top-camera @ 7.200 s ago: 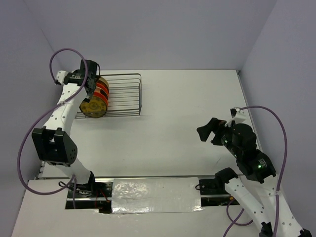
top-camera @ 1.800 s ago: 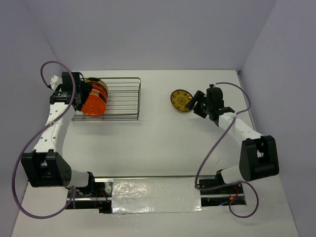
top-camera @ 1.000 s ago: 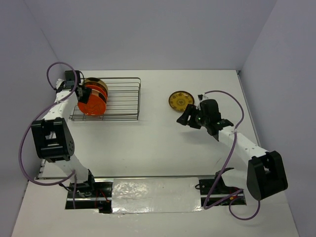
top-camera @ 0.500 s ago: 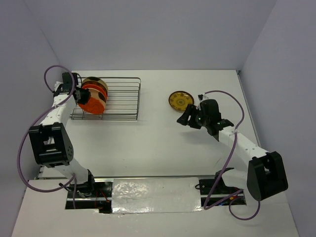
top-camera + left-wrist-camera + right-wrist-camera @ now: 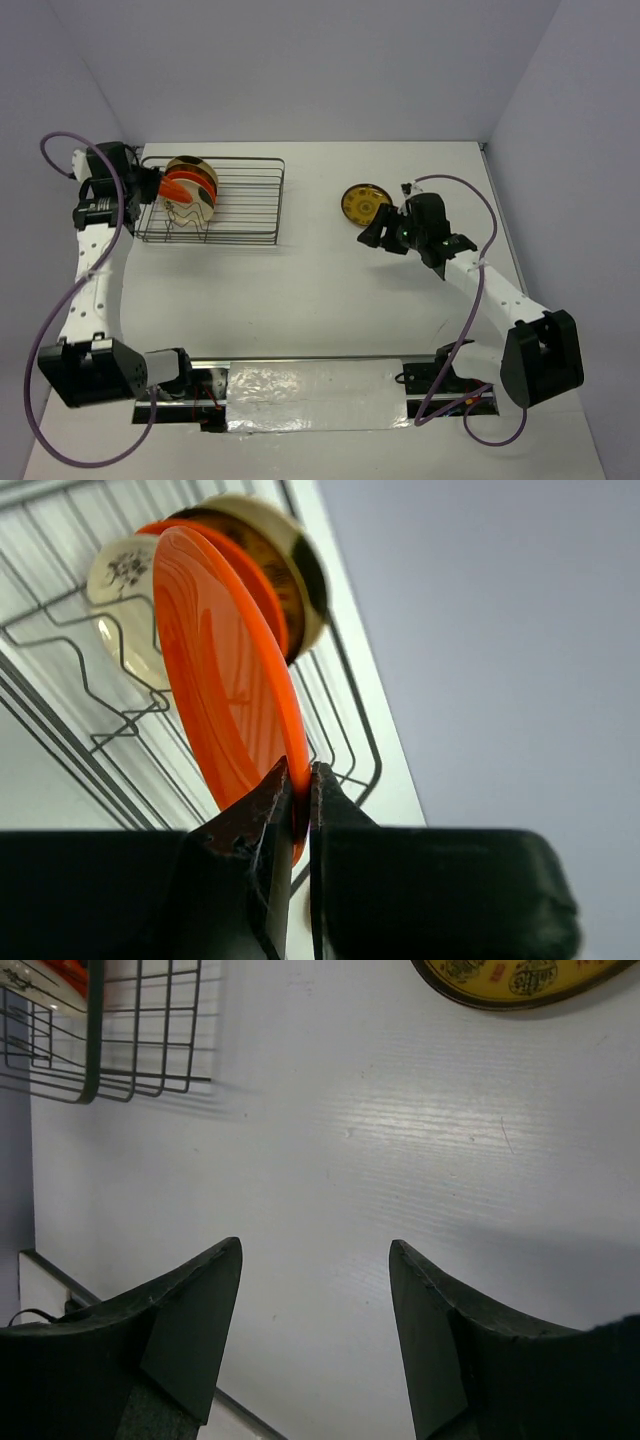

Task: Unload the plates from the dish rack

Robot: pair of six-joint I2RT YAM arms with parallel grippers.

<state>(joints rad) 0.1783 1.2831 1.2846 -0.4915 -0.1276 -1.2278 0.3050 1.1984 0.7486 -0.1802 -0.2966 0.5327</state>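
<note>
My left gripper (image 5: 301, 780) (image 5: 154, 186) is shut on the upper rim of a plain orange plate (image 5: 222, 670) (image 5: 178, 186), which stands on edge at the left end of the dark wire dish rack (image 5: 250, 200) (image 5: 345, 715). Close behind it stand another orange rim (image 5: 272, 600) and a glossy tan plate with a dark edge (image 5: 300, 565) (image 5: 190, 165). A cream plate with a dark blotch (image 5: 122, 600) (image 5: 192, 207) leans in the rack wires beside them. The yellow patterned plate (image 5: 365, 203) (image 5: 520, 980) lies flat on the table. Just below it, my right gripper (image 5: 372, 234) (image 5: 315, 1250) is open and holds nothing.
The rack's right half (image 5: 255, 185) holds only bare wire, and one corner of the rack (image 5: 90, 1040) shows in the right wrist view. Grey walls close in the white table (image 5: 330, 280) on three sides. A foil-covered strip (image 5: 315, 395) runs along the near edge.
My left gripper has closed on the orange plate's rim, and the left arm has swung out to the left. The right arm has moved lower and to the left.
</note>
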